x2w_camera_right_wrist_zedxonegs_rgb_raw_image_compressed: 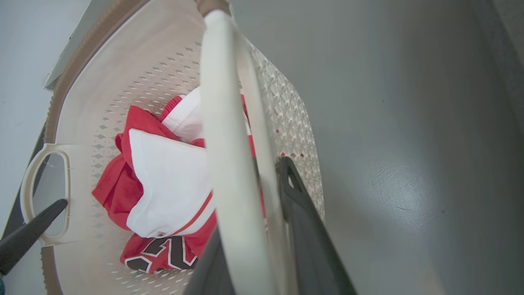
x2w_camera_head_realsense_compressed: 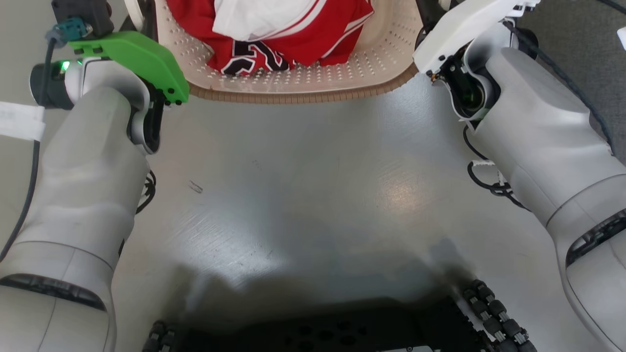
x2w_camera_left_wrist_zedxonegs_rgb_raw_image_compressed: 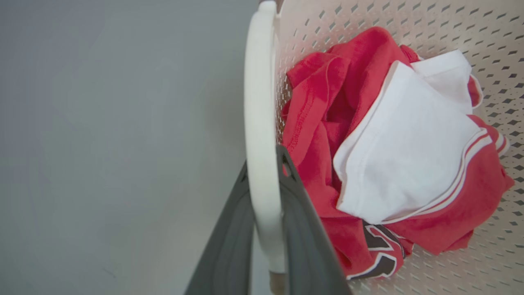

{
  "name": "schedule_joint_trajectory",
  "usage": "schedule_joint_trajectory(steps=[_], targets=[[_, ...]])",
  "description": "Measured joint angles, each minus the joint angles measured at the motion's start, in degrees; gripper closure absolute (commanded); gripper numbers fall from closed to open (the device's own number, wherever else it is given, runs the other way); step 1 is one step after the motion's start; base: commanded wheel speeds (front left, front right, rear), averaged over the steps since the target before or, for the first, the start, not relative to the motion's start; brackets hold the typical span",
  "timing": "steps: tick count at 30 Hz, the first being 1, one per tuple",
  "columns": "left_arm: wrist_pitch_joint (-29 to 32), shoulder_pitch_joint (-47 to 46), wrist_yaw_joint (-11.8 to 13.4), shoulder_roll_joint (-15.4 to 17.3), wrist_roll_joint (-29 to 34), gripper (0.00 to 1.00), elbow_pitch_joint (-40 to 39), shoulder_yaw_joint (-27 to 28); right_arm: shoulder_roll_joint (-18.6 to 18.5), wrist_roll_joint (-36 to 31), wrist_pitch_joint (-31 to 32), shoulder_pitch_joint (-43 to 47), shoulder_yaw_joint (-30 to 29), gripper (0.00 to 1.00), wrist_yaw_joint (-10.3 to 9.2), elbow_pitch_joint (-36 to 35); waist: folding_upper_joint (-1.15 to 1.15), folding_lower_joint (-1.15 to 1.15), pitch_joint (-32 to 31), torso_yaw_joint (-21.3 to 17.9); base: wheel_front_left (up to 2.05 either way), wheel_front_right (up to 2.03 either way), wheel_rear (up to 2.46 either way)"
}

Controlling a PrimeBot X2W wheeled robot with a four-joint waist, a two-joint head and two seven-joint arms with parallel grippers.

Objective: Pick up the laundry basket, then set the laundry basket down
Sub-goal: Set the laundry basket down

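Note:
The laundry basket (x2w_camera_head_realsense_compressed: 381, 54) is cream, perforated, with a brown rim, at the top of the head view between my two wrists. In the left wrist view my left gripper (x2w_camera_left_wrist_zedxonegs_rgb_raw_image_compressed: 264, 164) is shut on one white loop handle (x2w_camera_left_wrist_zedxonegs_rgb_raw_image_compressed: 258, 102), a dark finger on each side of it. My right gripper (x2w_camera_right_wrist_zedxonegs_rgb_raw_image_compressed: 254, 180) is shut the same way on the other handle (x2w_camera_right_wrist_zedxonegs_rgb_raw_image_compressed: 221, 102). Across the basket (x2w_camera_right_wrist_zedxonegs_rgb_raw_image_compressed: 123, 69), a dark fingertip of the left gripper (x2w_camera_right_wrist_zedxonegs_rgb_raw_image_compressed: 28, 237) pokes at the far handle (x2w_camera_right_wrist_zedxonegs_rgb_raw_image_compressed: 26, 184). Whether the basket (x2w_camera_left_wrist_zedxonegs_rgb_raw_image_compressed: 409, 24) touches the floor I cannot tell.
A red jersey (x2w_camera_head_realsense_compressed: 274, 49) and a white garment (x2w_camera_left_wrist_zedxonegs_rgb_raw_image_compressed: 409, 143) lie crumpled in the basket. Smooth grey floor (x2w_camera_head_realsense_compressed: 313, 195) lies all around. My dark wheeled base (x2w_camera_head_realsense_compressed: 318, 332) is at the bottom of the head view, and a darker mat (x2w_camera_head_realsense_compressed: 587, 44) lies at the upper right.

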Motion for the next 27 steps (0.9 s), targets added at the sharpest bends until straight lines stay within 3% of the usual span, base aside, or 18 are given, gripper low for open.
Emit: schedule_joint_trajectory(steps=[27], targets=[[-1.49,-2.86,0.21,0.14,0.82,1.00,1.79,0.09,-0.23,2.60,-1.57,-1.10,1.03,1.00,-0.07,-1.83,0.00,-0.01,3.89,-0.01,0.00,0.00,0.00]])
